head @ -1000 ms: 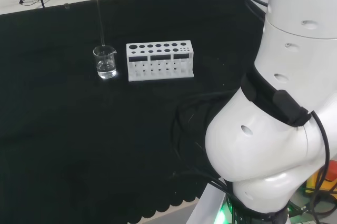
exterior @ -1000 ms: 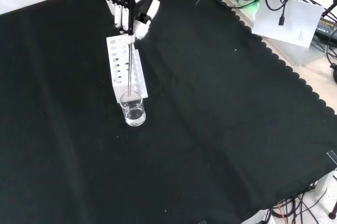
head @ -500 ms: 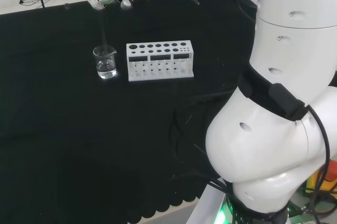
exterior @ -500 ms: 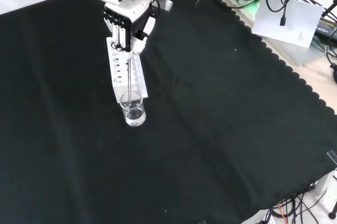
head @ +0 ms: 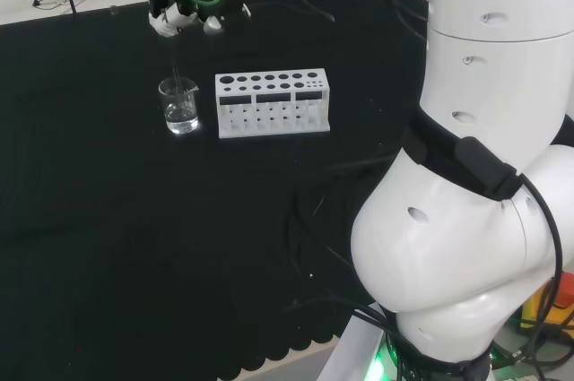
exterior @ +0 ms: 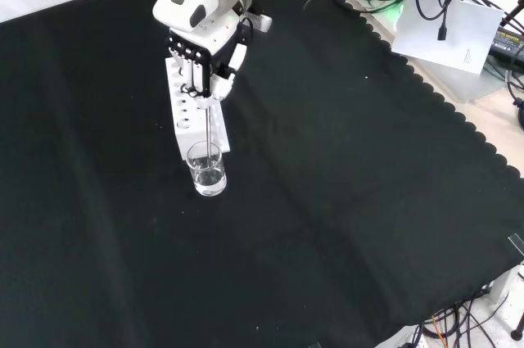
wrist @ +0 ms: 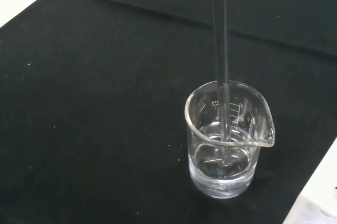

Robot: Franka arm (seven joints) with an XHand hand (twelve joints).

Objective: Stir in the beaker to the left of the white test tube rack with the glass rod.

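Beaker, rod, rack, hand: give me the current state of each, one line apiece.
Beaker: upright on the cloth, partly filled with clear liquid.
Glass rod: near vertical, lower end dipped in the beaker's liquid.
White test tube rack: upright beside the beaker, no tubes visible in it.
Hand: above the beaker, fingers curled on the rod's top.

The head view looks from behind and above the arm's base, its white links large at right, over the black cloth (head: 108,246) toward the far beaker (head: 180,105) and white test tube rack (head: 273,103). The front view faces the arm from the opposite side, looking down on the same beaker and rack. The wrist view sits close above the beaker.
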